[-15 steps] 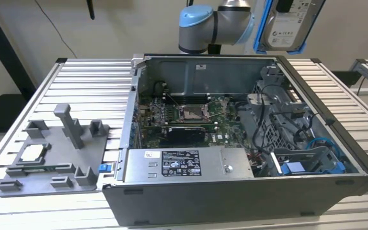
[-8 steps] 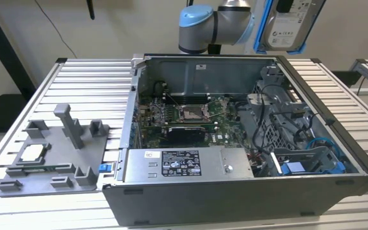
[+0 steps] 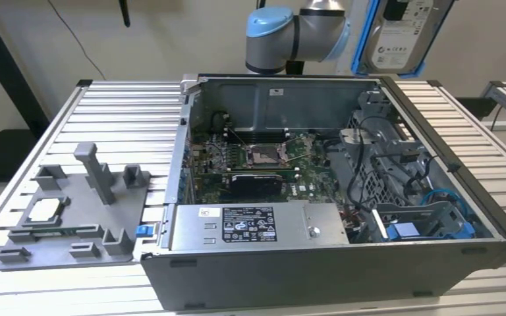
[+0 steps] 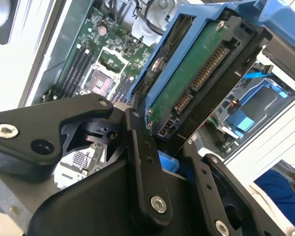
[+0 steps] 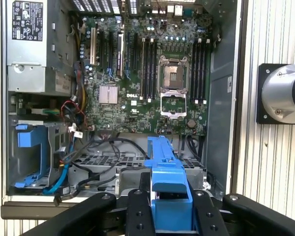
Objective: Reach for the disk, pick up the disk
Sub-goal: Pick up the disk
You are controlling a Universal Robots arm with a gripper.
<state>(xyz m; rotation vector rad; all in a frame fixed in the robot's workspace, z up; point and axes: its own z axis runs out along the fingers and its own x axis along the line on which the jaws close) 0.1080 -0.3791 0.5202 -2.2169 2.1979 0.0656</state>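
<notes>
Gripper [image 4: 160, 147]: clamping on the disk [image 4: 196, 73], fingers [image 4: 142, 162] pressing its blue rails at one end.
Disk position: hanging high above the case [image 3: 464, 197], clear of the open bay [image 3: 420, 227], label side facing out in the exterior view.
Progress: looking already picked up.
Risk, slip: gripping smooth plastic near one end only, likely letting the disk pivot or slide out.
Risk, drop: falling onto the motherboard [image 5: 152, 73] or cables [image 5: 103, 152] below.
</notes>
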